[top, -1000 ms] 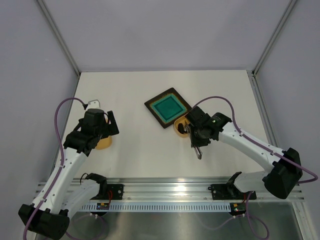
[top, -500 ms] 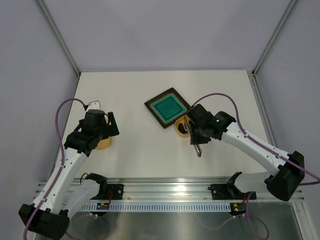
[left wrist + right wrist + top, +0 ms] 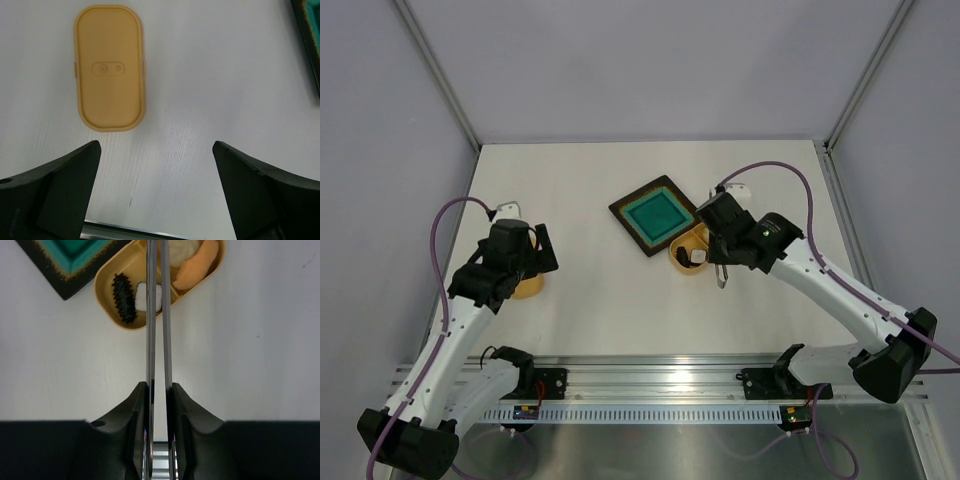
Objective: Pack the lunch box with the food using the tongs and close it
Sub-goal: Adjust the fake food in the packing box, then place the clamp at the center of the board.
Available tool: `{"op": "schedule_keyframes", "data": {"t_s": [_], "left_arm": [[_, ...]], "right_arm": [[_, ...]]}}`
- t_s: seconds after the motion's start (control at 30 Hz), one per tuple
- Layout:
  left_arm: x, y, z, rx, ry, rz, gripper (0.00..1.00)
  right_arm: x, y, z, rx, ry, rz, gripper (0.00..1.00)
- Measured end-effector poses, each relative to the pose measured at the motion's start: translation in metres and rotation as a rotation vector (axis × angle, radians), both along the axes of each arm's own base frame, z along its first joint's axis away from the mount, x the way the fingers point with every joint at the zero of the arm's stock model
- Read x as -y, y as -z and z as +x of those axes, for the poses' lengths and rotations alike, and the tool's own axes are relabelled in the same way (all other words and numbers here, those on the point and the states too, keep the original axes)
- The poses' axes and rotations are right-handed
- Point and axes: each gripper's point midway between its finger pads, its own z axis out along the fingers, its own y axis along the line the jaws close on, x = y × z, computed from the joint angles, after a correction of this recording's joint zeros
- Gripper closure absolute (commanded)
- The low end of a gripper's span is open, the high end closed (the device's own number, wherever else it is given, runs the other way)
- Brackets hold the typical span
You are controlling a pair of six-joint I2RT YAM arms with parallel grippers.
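Note:
The yellow-orange lunch box (image 3: 102, 287) (image 3: 677, 262) lies beside the teal plate's near corner, and the top view shows it under my right wrist. In one compartment of it lie a dark brown-black piece (image 3: 124, 297) and a white cube (image 3: 141, 299). The other compartment holds a beige ball (image 3: 181, 252) and an orange slice (image 3: 199, 267). My right gripper (image 3: 159, 386) is shut on the silver tongs (image 3: 150, 320). Their two arms run close together over the box's divider, and the tips leave the frame at the top. My left gripper (image 3: 155, 145) hangs wide open above the table, short of the lid (image 3: 110, 67).
The square dark-rimmed teal plate (image 3: 655, 215) sits mid-table, touching the box's far side. The matching lid (image 3: 528, 288) lies flat at the left, partly under my left arm. A metal rail runs along the table's near edge (image 3: 650, 365).
My right arm has carried the tongs away from the near edge and slightly right, so they now lie over the lunch box, and the white cube shows there. The left arm has stayed still.

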Motion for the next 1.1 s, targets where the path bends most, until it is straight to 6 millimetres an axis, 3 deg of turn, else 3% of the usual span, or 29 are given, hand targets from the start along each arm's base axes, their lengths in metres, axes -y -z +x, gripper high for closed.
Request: {"op": "schedule_keyframes", "data": {"t_s": [0.1,0.2,0.33,0.73,0.77,0.87,0.93,1.1], "left_arm": [[0.000,-0.002,-0.001,0.009,0.000,-0.002,0.01],[-0.001,-0.004,-0.002,0.019,0.000,-0.005,0.01],[-0.001,-0.005,-0.002,0.020,0.000,-0.006,0.01],[-0.002,-0.002,-0.006,0.003,-0.001,0.000,0.01],[-0.002,-0.002,-0.006,0.003,-0.001,0.000,0.01],[-0.002,-0.002,-0.006,0.002,-0.001,0.000,0.01],[-0.002,-0.002,-0.006,0.002,-0.001,0.001,0.01],[-0.002,0.000,-0.005,-0.005,-0.001,0.002,0.01]], "right_arm": [[0.025,0.001,0.015,0.024,0.093,-0.024,0.94],[0.073,0.011,0.031,0.056,0.246,-0.028,0.93],[0.122,0.033,0.027,0.060,0.383,-0.074,0.92],[0.175,0.122,0.035,-0.076,0.572,-0.111,0.84],[0.177,0.126,0.035,-0.088,0.580,-0.111,0.75],[0.181,0.129,0.040,-0.087,0.590,-0.100,0.64],[0.182,0.130,0.043,-0.086,0.592,-0.092,0.47],[0.183,0.140,0.045,-0.124,0.585,-0.100,0.33]]}}
